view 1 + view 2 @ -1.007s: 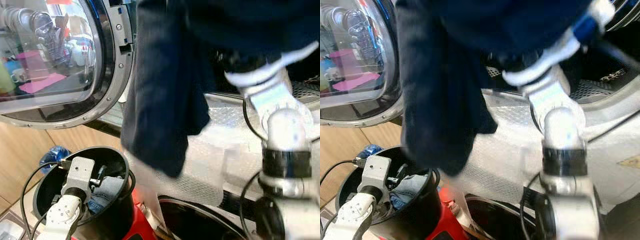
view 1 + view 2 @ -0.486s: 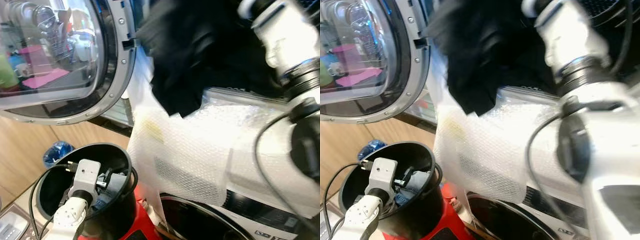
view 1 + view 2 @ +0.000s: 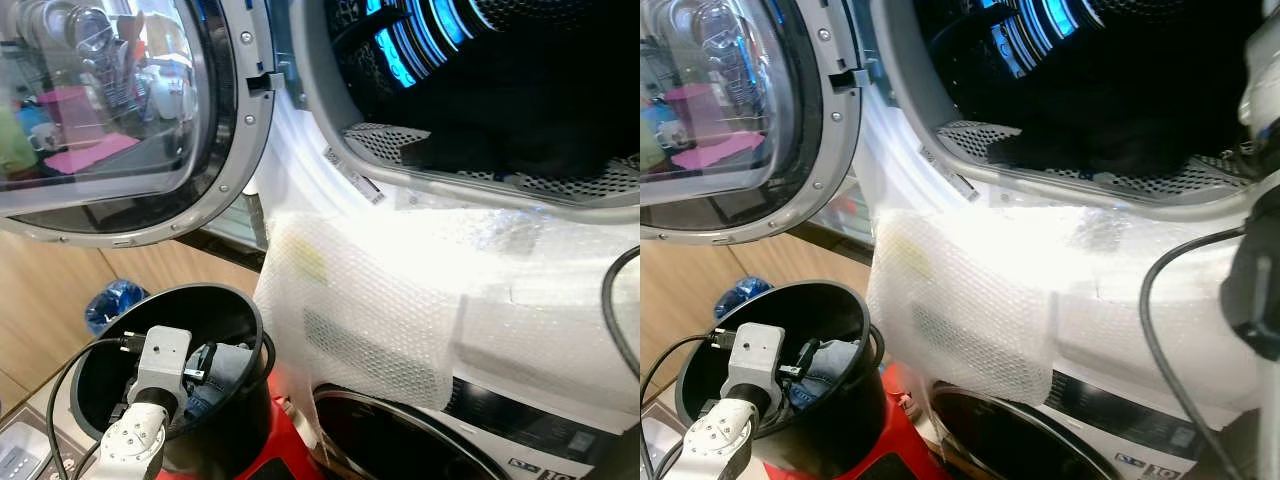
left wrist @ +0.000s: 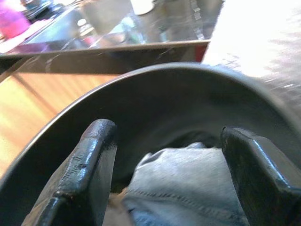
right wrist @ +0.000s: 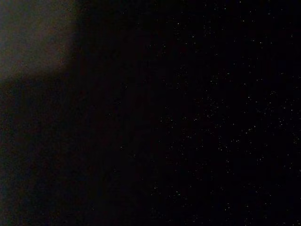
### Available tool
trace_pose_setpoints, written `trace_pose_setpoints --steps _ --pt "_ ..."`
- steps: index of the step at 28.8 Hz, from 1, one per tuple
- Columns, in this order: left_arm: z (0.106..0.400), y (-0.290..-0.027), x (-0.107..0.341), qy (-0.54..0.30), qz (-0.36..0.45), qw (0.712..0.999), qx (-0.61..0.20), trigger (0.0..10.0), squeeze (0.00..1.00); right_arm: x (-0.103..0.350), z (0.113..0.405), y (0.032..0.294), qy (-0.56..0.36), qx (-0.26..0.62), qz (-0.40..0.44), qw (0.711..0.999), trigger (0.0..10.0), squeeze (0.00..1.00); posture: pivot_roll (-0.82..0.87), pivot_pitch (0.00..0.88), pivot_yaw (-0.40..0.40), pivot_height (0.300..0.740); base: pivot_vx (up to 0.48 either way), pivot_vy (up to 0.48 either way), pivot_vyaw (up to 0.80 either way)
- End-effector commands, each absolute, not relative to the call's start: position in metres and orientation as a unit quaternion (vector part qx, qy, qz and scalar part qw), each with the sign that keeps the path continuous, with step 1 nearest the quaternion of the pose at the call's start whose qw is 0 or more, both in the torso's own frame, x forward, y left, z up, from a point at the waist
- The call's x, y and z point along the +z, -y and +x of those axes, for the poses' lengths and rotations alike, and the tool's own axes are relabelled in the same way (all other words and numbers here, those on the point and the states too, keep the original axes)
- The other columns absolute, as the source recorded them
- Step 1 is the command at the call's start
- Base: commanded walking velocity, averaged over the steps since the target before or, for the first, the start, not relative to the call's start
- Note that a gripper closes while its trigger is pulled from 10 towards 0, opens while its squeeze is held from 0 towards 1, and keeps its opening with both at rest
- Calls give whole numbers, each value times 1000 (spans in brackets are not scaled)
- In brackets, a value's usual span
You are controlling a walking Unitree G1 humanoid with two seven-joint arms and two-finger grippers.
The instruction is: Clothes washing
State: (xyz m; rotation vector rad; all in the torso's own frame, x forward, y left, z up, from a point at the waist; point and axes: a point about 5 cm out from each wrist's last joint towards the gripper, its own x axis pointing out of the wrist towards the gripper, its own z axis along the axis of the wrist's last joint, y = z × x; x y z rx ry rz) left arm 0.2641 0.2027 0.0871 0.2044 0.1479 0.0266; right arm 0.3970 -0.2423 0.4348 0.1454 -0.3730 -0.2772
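Note:
The washer's drum [image 3: 420, 60] stands open, and a dark garment [image 3: 520, 125] lies inside on its perforated wall. To the left of the washer is a black bucket [image 3: 105, 335] holding pale blue jeans [image 4: 188, 186]. My left gripper [image 4: 167, 141] is open inside the bucket, just above the jeans, with a finger on either side of the cloth and nothing gripped. My left wrist [image 3: 155, 365] sits at the bucket's rim. My right arm [image 3: 1262, 200] rises along the right edge towards the drum. The right wrist view is almost black.
The round glass door [image 3: 100, 110] hangs open to the left, above the bucket. Bubble wrap [image 3: 400, 300] covers the washer's front below the drum. A second porthole [image 3: 400, 450] sits lower down. A wooden cabinet front [image 3: 40, 300] and a blue object [image 3: 110, 305] lie behind the bucket.
My right arm has lifted the dark garment from in front of the washer into the drum, where it now lies, and the arm has drawn off to the right. The left gripper stays in the bucket.

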Motion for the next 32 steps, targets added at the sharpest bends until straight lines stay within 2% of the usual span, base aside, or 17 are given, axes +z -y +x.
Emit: trace_pose_setpoints --steps 1,3,9,10,11,12,20,27,32 --pt "264 -202 88 -77 105 992 5 10000 0 418 408 222 147 -90 44 984 10000 0 12 0 115 740 0 0 0" --pt "263 -196 89 -77 102 992 -7 10000 0 395 417 202 118 -43 34 992 10000 0 14 0 120 740 0 0 0" --pt "263 -191 90 -75 99 992 -18 10000 0 390 420 191 107 -26 15 994 10000 0 28 0 118 740 0 0 0" --pt "263 -190 90 -75 98 992 -21 10000 0 390 420 190 106 -23 9 994 10000 173 28 0 118 740 0 0 0" --pt "263 -189 90 -75 99 992 -25 10000 0 391 420 189 106 -21 8 994 10000 965 33 0 117 740 0 0 0" --pt "263 -188 90 -76 98 992 -28 10000 0 392 420 188 108 -17 8 994 10000 1000 33 0 118 740 0 0 0" --pt "262 -186 90 -78 96 992 -34 10000 0 415 413 192 148 -28 -24 988 10000 1000 31 0 116 740 0 0 0" --pt "263 -186 92 -74 93 993 -30 10000 0 425 410 196 176 -26 -4 984 10000 1000 29 0 116 740 0 0 0" --pt "263 -186 93 -73 92 993 -31 10000 0 418 412 193 144 0 -65 987 10000 1000 26 0 118 740 0 0 0"
